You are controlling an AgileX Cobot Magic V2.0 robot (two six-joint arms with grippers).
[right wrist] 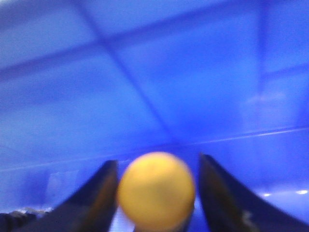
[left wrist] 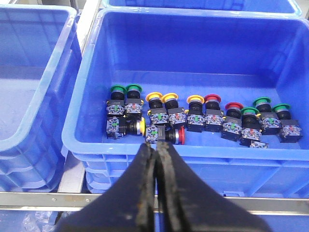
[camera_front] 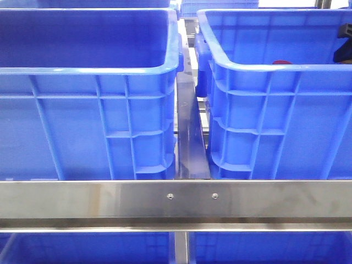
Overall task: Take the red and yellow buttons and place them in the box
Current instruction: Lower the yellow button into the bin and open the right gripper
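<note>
Several red buttons [left wrist: 233, 107] and yellow buttons [left wrist: 170, 99] stand in a row on the floor of a blue crate [left wrist: 193, 152], mixed with green ones [left wrist: 117, 89]. My left gripper [left wrist: 155, 147] hangs shut and empty over that crate's near rim. An empty blue box [left wrist: 34, 58] sits beside it, and is the left crate [camera_front: 88, 69] in the front view. In the right wrist view my right gripper [right wrist: 158, 159] holds a blurred yellow button [right wrist: 155, 191] between its fingers, close over a blue crate surface. A red button [camera_front: 281, 62] peeks over the right crate's rim [camera_front: 258, 69].
A steel rail [camera_front: 176, 199] runs across in front of both crates, with a narrow gap and a dark divider [camera_front: 190, 137] between them. A black part [camera_front: 344, 50] shows at the right crate's far edge. More blue crates sit behind and below.
</note>
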